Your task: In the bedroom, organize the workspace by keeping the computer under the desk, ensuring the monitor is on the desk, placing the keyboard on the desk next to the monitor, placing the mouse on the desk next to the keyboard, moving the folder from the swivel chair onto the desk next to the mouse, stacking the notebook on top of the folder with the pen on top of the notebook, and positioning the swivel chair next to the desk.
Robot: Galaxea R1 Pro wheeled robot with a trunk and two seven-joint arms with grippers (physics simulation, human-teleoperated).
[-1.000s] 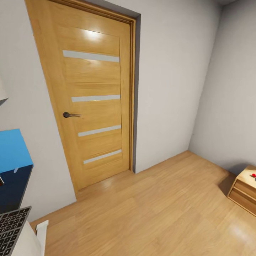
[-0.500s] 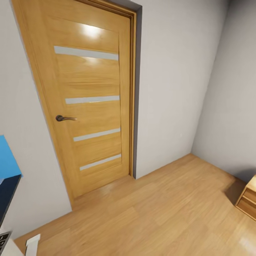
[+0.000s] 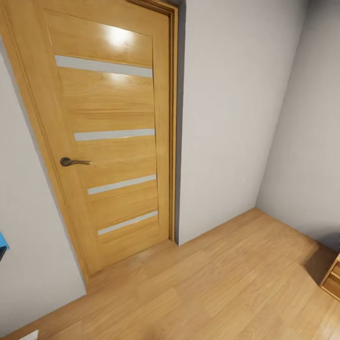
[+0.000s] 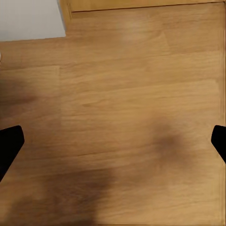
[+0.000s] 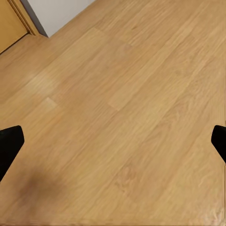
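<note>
Left gripper [image 4: 113,143]: on my left wrist feed I see its two black fingertips [image 4: 9,146] at the far side edges of the frame, spread wide apart with nothing between them but floor.
Right gripper [image 5: 113,143]: same on my right wrist feed, black fingertips [image 5: 9,146] at opposite side edges, wide apart, holding nothing.
Floor under the left gripper: light oak plank floor [image 4: 127,103] with soft dark shadows across the lower half; a patch of pale grey wall [image 4: 30,19] sits in the upper left of that frame, with a strip of wood along the top edge.
Floor under the right gripper: the same planks run diagonally; a corner of pale wall and the wooden door edge [image 5: 14,23] show at upper left.
Door: in my head feed a tall honey-coloured wooden door [image 3: 108,137] with four narrow frosted horizontal strips fills the left half, shut, with a dark metal lever handle [image 3: 73,162] at its left side.
Walls: plain grey-white walls [image 3: 222,118] meet in a corner at right of centre.
Panel: a sliver of an upright bright blue panel shows at the left edge, about two-thirds down; I cannot tell what it rests on.
Cabinet: a corner of a light wood drawer cabinet [image 3: 333,283] pokes in at the lower right edge.
</note>
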